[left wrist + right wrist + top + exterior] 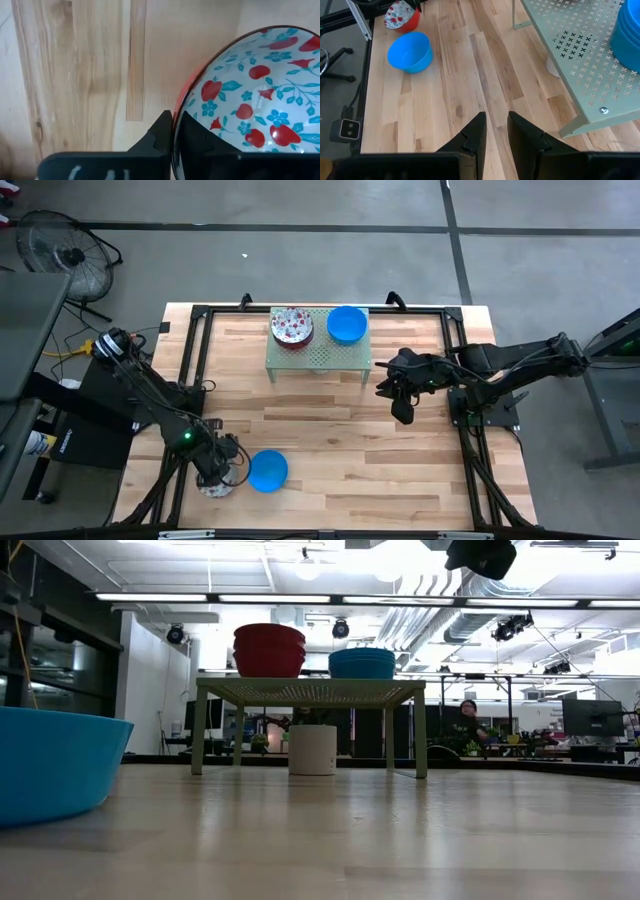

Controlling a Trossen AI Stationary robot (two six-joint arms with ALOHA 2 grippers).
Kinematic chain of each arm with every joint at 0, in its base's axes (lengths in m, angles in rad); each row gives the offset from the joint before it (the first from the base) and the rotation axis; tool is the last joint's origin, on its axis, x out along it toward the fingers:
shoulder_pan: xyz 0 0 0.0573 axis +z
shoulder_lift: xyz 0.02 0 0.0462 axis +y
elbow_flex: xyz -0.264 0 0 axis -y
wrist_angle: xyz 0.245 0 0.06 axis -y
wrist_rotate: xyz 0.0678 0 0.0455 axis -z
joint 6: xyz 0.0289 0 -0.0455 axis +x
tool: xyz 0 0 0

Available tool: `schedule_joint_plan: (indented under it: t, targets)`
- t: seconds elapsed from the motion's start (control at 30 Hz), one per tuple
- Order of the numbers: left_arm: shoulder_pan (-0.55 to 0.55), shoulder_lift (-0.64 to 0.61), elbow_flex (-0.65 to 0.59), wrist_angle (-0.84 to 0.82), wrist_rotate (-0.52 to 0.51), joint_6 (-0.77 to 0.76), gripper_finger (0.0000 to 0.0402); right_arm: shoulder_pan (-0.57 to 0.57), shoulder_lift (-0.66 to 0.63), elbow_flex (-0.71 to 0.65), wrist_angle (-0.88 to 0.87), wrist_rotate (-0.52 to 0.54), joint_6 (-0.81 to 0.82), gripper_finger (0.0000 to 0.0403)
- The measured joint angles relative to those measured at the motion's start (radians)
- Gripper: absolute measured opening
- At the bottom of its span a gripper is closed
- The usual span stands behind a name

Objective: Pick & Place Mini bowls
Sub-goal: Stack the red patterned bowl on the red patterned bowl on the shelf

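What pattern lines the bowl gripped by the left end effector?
Red fruit and teal flowers on white inside the floral bowl; clearest in the left wrist view.

— What's around the table?
— Grey concrete floor (300,270) with dark seams, a black fan (62,252) at upper left.
— And overhead?
— Long ceiling light strips (330,598), ducts (420,625) at upper right.

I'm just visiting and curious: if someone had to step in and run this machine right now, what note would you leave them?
Left gripper: shut on the rim of the floral bowl at the table's near left corner.
Right gripper: waiting in the air beside the green rack, holding nothing.
Loose blue bowl sits on the table right of the floral one.
Done: a floral stack and a blue stack stand on the rack.
Left: probably these two bowls.
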Motion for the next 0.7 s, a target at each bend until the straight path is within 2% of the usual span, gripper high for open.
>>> schedule_joint_plan:
  t: [0.2,0.33,0.47,0.57,0.7]
  targets:
    - [-0.001,-0.048,-0.006,-0.005,-0.001,-0.071,0.0005,0.000,0.000,0.000,0.000,-0.001,-0.007,0.0067]
    - [0.000,-0.126,-0.009,-0.075,-0.075,-0.143,0.0004,0.000,0.000,0.000,-0.001,-0.004,-0.008,0.0067]
    - [0.000,-0.207,0.042,-0.165,-0.144,-0.217,0.0004,0.000,0.000,0.000,-0.005,-0.012,0.009,0.0067]
    - [0.000,-0.263,0.093,-0.246,-0.242,-0.264,0.0004,0.000,0.000,0.000,-0.027,-0.012,0.045,0.0067]
    - [0.005,-0.300,0.189,-0.339,-0.427,-0.342,0.0004,0.000,0.000,0.000,-0.072,-0.007,0.080,0.0067]
